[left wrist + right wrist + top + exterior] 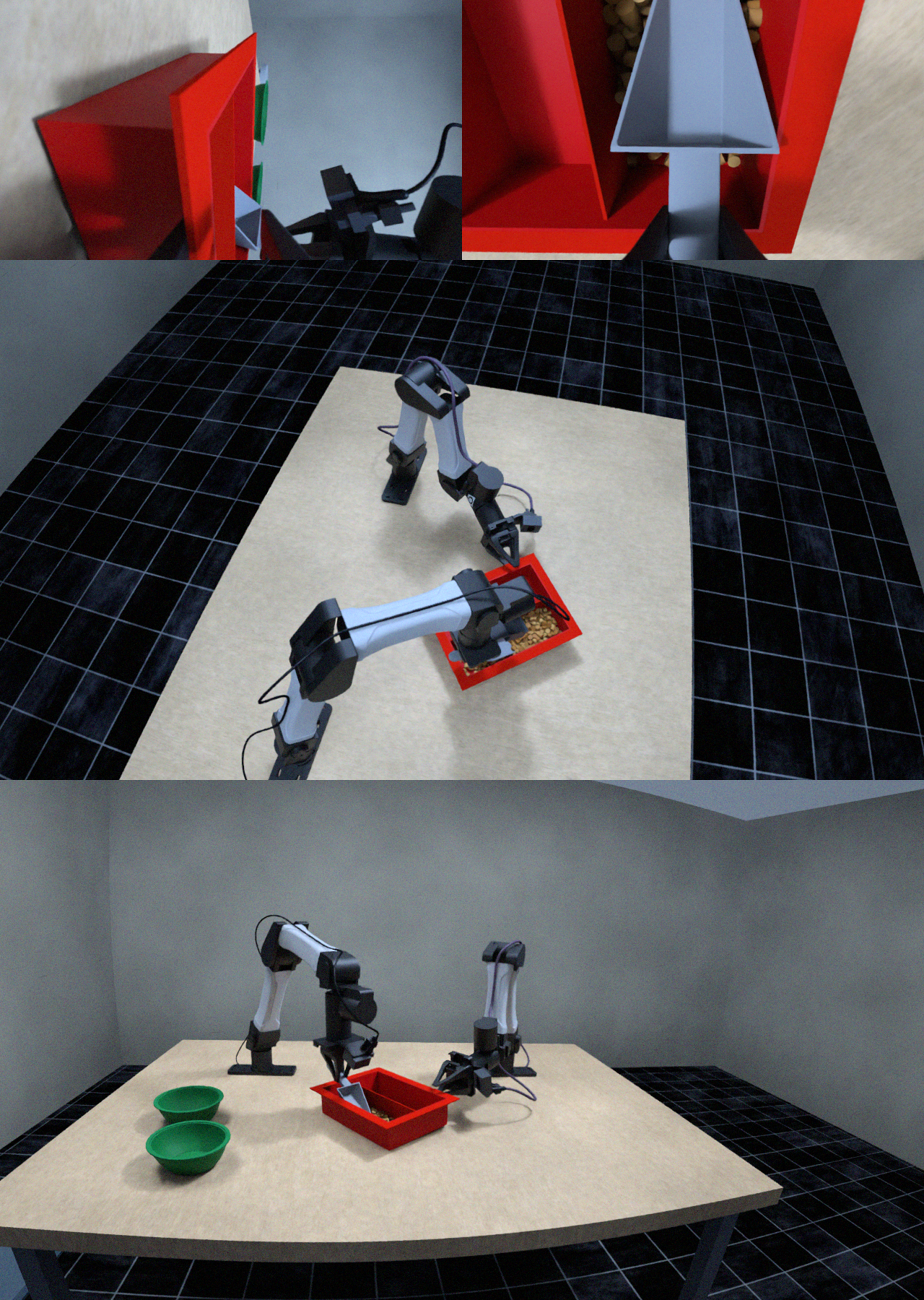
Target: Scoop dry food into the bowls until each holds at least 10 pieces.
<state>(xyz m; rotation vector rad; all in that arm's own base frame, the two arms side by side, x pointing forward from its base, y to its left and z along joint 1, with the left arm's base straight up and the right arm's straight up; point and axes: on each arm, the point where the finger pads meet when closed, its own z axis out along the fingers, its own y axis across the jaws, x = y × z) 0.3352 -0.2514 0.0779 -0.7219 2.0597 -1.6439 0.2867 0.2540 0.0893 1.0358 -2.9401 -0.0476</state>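
The red box (556, 593) (362, 1126) (195, 126) (816, 144) stands flat on the table, with food pieces (539, 628) (380, 1114) (628, 18) in one compartment. My right gripper (343, 1078) (693, 216) is shut on the handle of the blue-grey scoop (354, 1095) (249, 217) (696, 90), which slants down into that compartment; its visible tray is empty. My left gripper (515, 563) (437, 1089) (229, 222) is partly open at the box's other side, its fingers on either side of the rim. One green bowl (188, 1099) and a nearer green bowl (187, 1147) stand upright; no food shows in them.
A divider (408, 1099) (581, 119) splits the box; no food shows in the visible part of the other compartment. Both bowls stand to the box's left in the exterior view, well apart from it. The right arm (406, 615) reaches over the box in the top view.
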